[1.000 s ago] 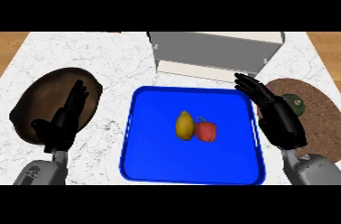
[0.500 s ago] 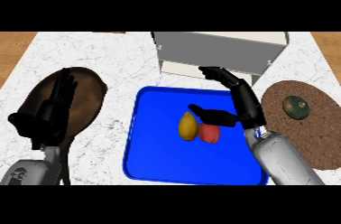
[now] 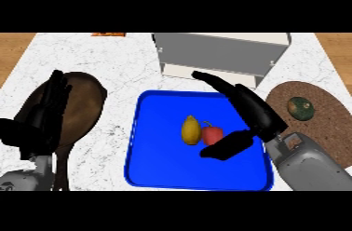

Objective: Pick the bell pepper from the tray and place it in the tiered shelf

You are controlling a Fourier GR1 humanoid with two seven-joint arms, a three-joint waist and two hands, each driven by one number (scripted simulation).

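A small red bell pepper (image 3: 210, 133) lies near the middle of the blue tray (image 3: 158, 169), touching a yellow fruit (image 3: 190, 130) on its left. My right hand (image 3: 252, 111) hovers over the tray's right half, open, fingers stretched toward the shelf and the thumb reaching down just right of the pepper. The grey and white tiered shelf (image 3: 219, 54) stands behind the tray. My left hand (image 3: 43, 116) is open at the left, above a dark frying pan (image 3: 86, 102).
A round brown mat (image 3: 323, 111) at the right carries a dark green fruit (image 3: 301, 107). A small orange thing (image 3: 109, 34) sits at the counter's back edge. White marble counter (image 3: 124, 67) shows around the tray.
My right hand has moved from the tray's right edge in over the tray and lowered beside the bell pepper. The left hand has shifted slightly left.
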